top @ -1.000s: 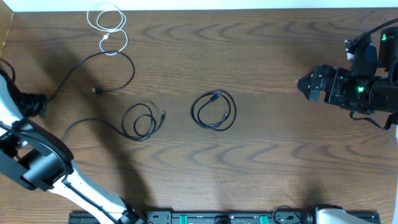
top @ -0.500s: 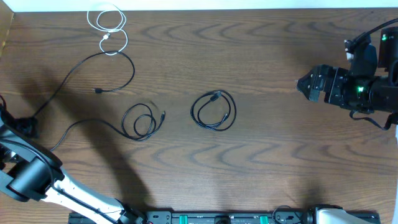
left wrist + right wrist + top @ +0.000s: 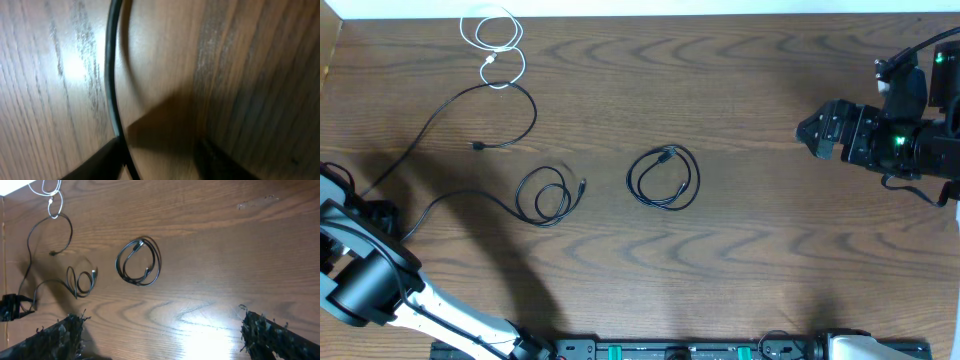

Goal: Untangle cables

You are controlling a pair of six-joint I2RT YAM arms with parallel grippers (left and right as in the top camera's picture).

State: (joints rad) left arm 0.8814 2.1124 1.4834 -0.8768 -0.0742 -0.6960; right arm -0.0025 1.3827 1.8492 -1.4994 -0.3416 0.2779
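The cables point(image 3: 663, 178) lie mostly apart; loops are left. At nine o'clock my left gripper point(image 3: 372, 212) straddles a black cable point(image 3: 111, 60), gripped or not I cannot tell. My right gripper point(image 3: 160, 330) gapes empty.

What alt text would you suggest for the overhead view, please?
A wooden table holds a white cable top left, long black cable below it, looped at one end, and coiled black cable at centre. Left gripper and right gripper flank them.

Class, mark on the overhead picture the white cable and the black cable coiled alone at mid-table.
white cable point(image 3: 490, 62), overhead view, on its small plug where the loops meet.
coiled black cable point(image 3: 667, 153), overhead view, on the plug at the coil's top.
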